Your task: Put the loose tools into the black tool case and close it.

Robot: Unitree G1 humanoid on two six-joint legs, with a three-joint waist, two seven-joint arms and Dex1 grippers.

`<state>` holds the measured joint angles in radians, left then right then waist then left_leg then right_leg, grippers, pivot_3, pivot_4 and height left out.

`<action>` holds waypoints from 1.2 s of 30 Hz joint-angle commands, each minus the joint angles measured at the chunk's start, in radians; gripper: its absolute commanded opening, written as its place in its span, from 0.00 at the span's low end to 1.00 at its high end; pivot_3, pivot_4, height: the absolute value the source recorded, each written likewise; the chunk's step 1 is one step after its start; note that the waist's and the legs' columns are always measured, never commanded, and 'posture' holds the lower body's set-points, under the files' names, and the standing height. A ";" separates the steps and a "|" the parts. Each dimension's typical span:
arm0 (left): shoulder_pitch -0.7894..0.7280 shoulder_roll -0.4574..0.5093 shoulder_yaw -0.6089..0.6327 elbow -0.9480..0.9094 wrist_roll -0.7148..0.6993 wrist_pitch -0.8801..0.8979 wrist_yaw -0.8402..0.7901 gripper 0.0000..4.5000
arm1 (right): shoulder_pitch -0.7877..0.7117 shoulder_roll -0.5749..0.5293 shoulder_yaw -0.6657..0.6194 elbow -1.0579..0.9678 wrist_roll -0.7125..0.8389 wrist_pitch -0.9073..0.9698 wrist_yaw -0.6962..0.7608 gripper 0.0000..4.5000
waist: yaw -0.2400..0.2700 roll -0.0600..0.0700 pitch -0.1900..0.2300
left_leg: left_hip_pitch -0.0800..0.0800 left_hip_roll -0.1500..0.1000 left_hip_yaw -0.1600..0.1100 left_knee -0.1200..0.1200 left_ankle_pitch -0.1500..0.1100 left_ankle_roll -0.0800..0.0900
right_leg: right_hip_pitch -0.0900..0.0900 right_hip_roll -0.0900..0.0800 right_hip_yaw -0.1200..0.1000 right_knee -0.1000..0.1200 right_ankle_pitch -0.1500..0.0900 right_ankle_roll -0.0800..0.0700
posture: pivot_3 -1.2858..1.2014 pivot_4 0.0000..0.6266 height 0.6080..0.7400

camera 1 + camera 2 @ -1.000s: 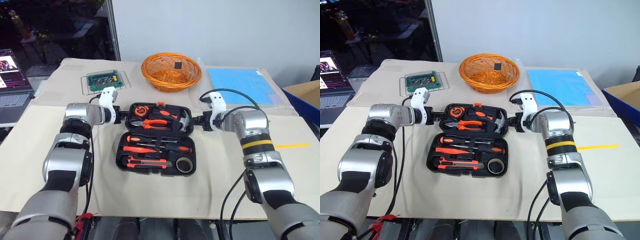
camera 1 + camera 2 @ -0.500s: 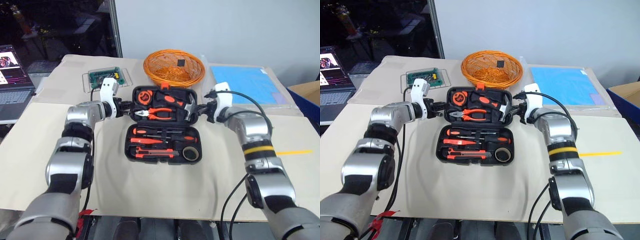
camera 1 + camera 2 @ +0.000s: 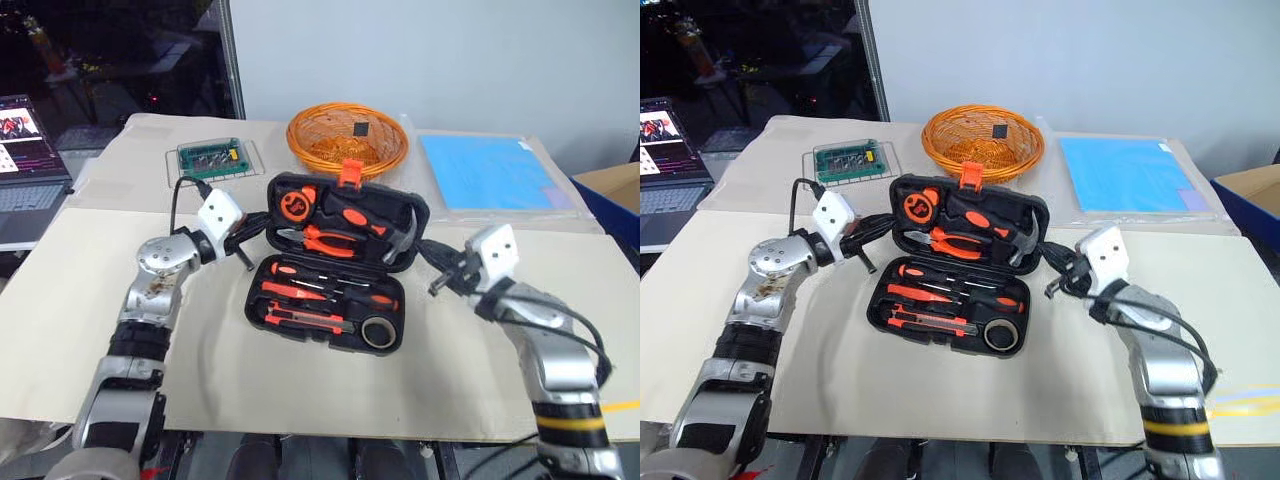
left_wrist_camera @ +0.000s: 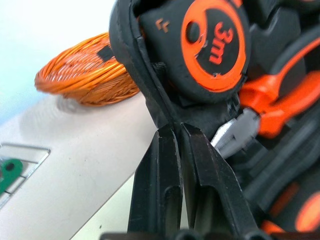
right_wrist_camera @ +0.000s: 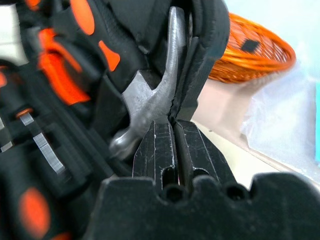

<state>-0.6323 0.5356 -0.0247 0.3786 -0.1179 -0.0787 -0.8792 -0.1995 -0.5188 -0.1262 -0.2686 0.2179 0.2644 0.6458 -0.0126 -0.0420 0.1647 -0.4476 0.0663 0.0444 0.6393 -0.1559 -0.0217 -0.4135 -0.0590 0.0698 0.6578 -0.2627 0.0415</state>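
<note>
The black tool case (image 3: 320, 338) lies open in the middle of the table with its lid (image 3: 420, 213) tilted up, about half raised, orange latch (image 3: 351, 172) on top. The base holds screwdrivers (image 3: 330, 295), a utility knife (image 3: 300, 320) and a grey tape roll (image 3: 377, 331). In the lid sit a tape measure (image 4: 212, 40), pliers (image 3: 325, 240) and a hammer (image 5: 155, 95). My left gripper (image 4: 174, 129) has its tips against the lid's left rim, fingers nearly together. On the lid's right rim my right gripper (image 5: 173, 121) presses, shut.
An orange wicker basket (image 3: 347, 140) stands just behind the case. Back left lies a green circuit board in a clear box (image 3: 212, 156), back right a blue sheet (image 3: 490, 170). A laptop (image 3: 25, 150) is off the table's left side, a cardboard box (image 3: 610, 190) off the right.
The lid has swung up from lying flat to about half raised. Both grippers drew back toward me and rolled, staying at the lid's side rims.
</note>
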 commanded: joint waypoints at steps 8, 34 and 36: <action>0.218 0.358 0.155 -0.247 -0.298 0.562 -0.321 0.89 | 0.350 -0.271 -0.108 -0.323 0.020 -0.005 0.201 0.20 | -0.006 0.000 0.000 | 0.008 0.002 0.000 0.000 0.000 0.000 | 0.007 0.000 0.000 0.000 -0.002 -0.001 | 0.52 0.24 1.00; 0.462 0.543 0.293 -0.884 -0.663 0.784 -0.456 1.00 | 0.096 -0.186 0.390 -0.239 -0.049 0.362 0.018 0.00 | -0.006 -0.002 -0.001 | 0.009 0.004 0.004 -0.001 -0.001 0.000 | 0.006 -0.001 0.000 -0.003 -0.010 -0.003 | 0.52 0.24 1.00; 0.471 0.532 0.285 -0.896 -0.655 0.773 -0.437 1.00 | 0.047 -0.113 0.349 -0.192 -0.026 0.406 -0.031 0.00 | -0.014 -0.002 -0.001 | 0.009 0.004 0.004 -0.001 -0.001 0.000 | 0.005 -0.001 0.001 -0.002 -0.008 -0.004 | 0.52 0.24 1.00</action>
<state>-0.1636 1.0717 0.2557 -0.4860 -0.7775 0.7174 -1.3343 -0.1066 -0.6657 0.2955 -0.5028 0.2102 0.6308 0.6993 -0.0269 -0.0442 0.1641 -0.4379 0.0702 0.0484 0.6386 -0.1567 -0.0221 -0.4078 -0.0598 0.0708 0.6558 -0.2696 0.0372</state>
